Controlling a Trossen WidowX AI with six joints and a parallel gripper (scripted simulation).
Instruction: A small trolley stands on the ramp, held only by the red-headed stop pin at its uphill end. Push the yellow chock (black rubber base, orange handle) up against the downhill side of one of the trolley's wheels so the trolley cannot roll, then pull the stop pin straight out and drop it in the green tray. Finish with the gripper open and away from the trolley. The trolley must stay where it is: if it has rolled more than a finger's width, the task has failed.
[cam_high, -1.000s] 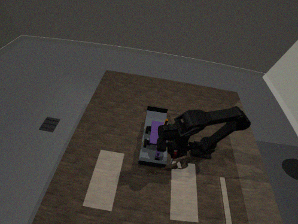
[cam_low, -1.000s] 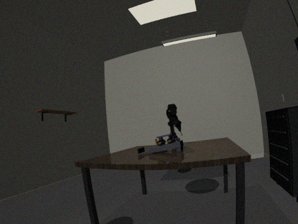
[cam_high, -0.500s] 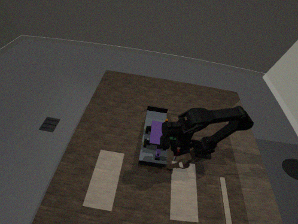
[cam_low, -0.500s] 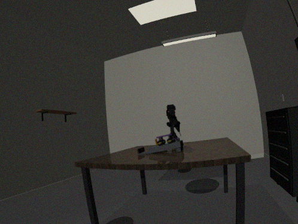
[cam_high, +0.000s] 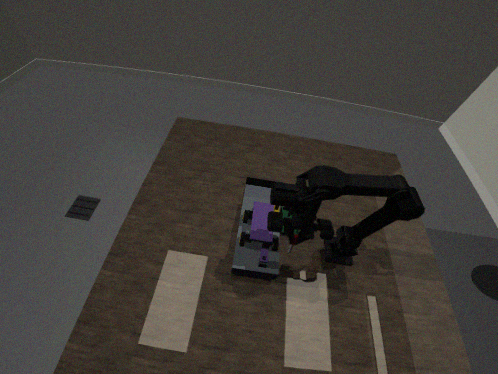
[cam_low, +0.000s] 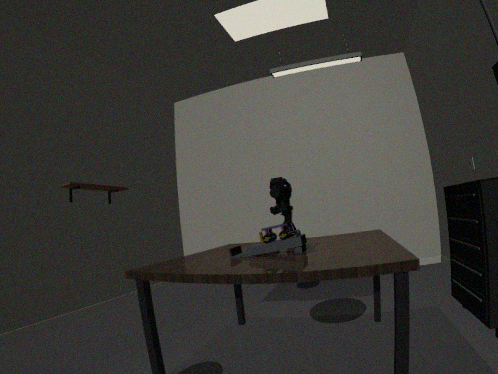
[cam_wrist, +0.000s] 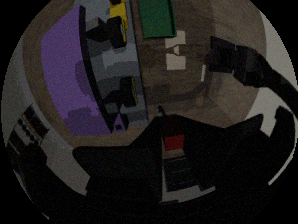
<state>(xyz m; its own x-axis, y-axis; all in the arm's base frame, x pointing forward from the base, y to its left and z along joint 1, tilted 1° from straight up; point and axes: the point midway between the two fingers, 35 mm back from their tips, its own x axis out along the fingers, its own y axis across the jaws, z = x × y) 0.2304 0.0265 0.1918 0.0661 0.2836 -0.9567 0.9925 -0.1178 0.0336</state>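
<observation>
The purple trolley (cam_high: 262, 220) (cam_low: 274, 228) (cam_wrist: 65, 75) stands on the grey ramp (cam_high: 257, 192) (cam_low: 265, 249). The yellow chock (cam_high: 277, 209) (cam_low: 261, 237) (cam_wrist: 119, 12) is at the downhill side of the lower wheel, seemingly against it; its orange handle cannot be made out. My gripper (cam_high: 296, 233) (cam_wrist: 165, 119) is shut on the red-headed stop pin (cam_high: 295, 238) (cam_wrist: 174, 142), whose thin shaft pokes out past the fingertips. The pin is clear of the ramp, held above the space beside its uphill part. The green tray (cam_high: 286, 213) (cam_wrist: 156, 17) lies beside the ramp, partly hidden by the arm in the top view.
A small purple bracket (cam_high: 264, 256) (cam_wrist: 119, 121) stands at the ramp's uphill end, uphill of the trolley. The arm's base (cam_high: 339, 252) (cam_wrist: 222, 54) is on the table (cam_high: 220, 160) on the far side of the tray from the ramp. Pale light patches lie on the table.
</observation>
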